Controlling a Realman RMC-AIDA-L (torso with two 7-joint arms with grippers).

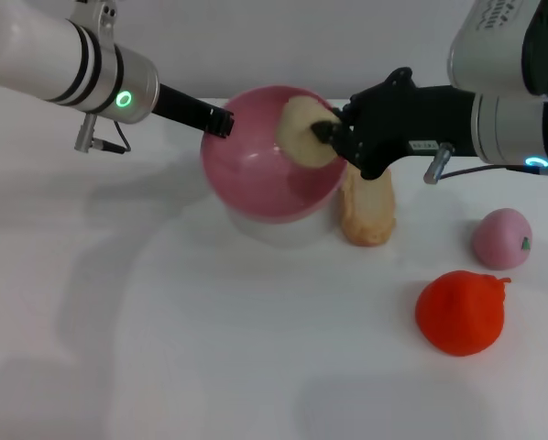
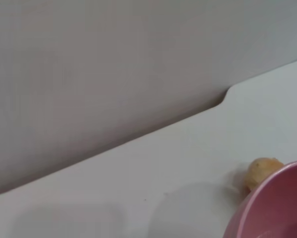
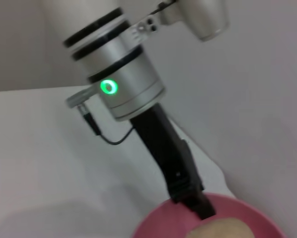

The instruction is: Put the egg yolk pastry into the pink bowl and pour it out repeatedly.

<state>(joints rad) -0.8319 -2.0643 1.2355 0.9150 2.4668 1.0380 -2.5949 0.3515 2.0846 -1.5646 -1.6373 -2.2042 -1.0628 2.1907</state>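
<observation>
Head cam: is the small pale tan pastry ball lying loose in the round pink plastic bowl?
No: the right gripper holds the pastry ball above the pink bowl.

We see a plain white table [image 1: 210, 367] filling most of the frame. Right of centre a long golden crusty pastry [image 1: 367, 213] lies on it. At the right a pink peach-like ball [image 1: 500, 238] rests, and just below it, lower right, sits an orange-red fruit [image 1: 459, 313].
</observation>
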